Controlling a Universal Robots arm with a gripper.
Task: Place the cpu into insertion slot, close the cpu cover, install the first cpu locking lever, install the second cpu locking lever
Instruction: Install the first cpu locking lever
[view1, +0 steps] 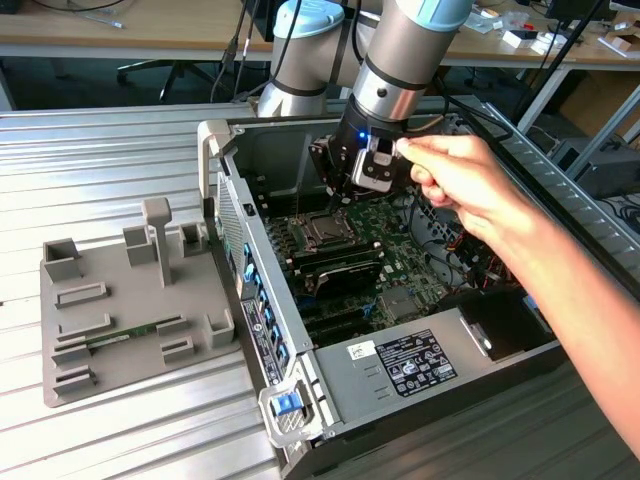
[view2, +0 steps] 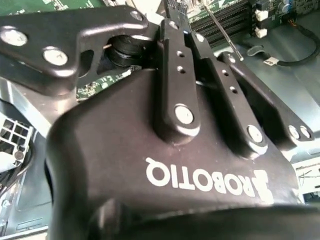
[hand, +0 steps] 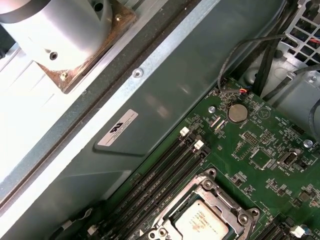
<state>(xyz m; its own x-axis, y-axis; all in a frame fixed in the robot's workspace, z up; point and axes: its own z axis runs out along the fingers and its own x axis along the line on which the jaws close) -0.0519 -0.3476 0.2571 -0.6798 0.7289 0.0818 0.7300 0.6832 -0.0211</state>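
Observation:
The cpu (hand: 202, 223), a flat square chip with a silvery top, lies in the insertion slot (view1: 322, 232) on the green board inside the open computer case. The cpu cover (hand: 184, 199), a thin silver frame, lies flat around it. My gripper (view1: 336, 196) hangs just above and behind the slot in the exterior view, touching nothing that I can see. In the second wrist view its black housing (view2: 150, 150) blocks the slot, and a thin metal rod (view2: 220, 31) stands up beside the memory slots. A person's hand (view1: 470, 185) holds the arm's wrist.
Long black memory slots (hand: 165, 170) run beside the socket. The case's grey wall (hand: 150, 100) and cables (hand: 265, 55) are close by. A white-labelled grey box (view1: 415, 365) fills the case's near corner. A grey fixture tray (view1: 130, 300) lies at the exterior view's left.

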